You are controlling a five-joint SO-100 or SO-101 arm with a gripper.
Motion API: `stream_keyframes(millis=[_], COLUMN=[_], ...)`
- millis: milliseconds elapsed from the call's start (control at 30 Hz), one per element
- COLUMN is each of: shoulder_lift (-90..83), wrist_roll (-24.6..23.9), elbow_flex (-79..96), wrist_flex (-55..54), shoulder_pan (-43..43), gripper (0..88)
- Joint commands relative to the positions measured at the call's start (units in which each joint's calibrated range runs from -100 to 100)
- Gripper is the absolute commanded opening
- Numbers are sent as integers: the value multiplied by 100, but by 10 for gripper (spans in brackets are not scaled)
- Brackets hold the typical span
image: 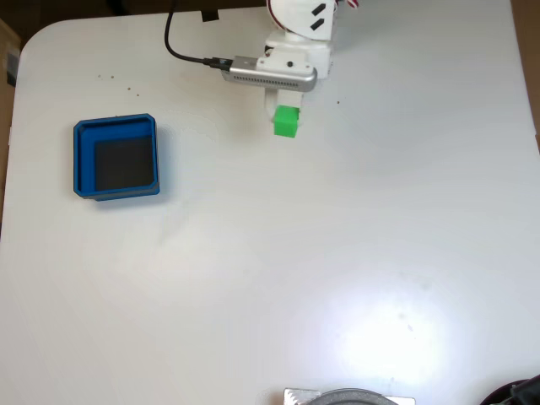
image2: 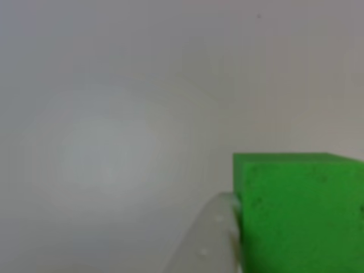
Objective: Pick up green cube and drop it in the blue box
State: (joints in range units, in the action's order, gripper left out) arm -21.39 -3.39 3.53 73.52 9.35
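fixed: blue box [image: 116, 157] | other: finger [image2: 213, 239] touching green cube [image2: 301, 213]

Legible text, labels, brands, numbers, signs: none. Green cube [image: 286, 121], blue box [image: 116, 157], white arm housing and surface [image: 337, 253] all plain; black marks on the housing form no readable characters.

This looks like a hobby or lab robot bench. A plain white worktop [image: 337, 253] with a rounded corner carries a white robot arm [image: 295, 38] at its far edge, and a black cable [image: 181, 46] runs to a grey module [image: 270, 78] beside the arm.
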Motion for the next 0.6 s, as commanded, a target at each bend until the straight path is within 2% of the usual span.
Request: stream_keyframes(millis=[0,333,567], shoulder_lift=[-244,-127,1077], wrist_roll=[-10,-10,15], elbow_flex=[-282,-273,-327], wrist_flex=[39,31,-75], shoulder_pan=[561,1691,2409], gripper=[12,12,12])
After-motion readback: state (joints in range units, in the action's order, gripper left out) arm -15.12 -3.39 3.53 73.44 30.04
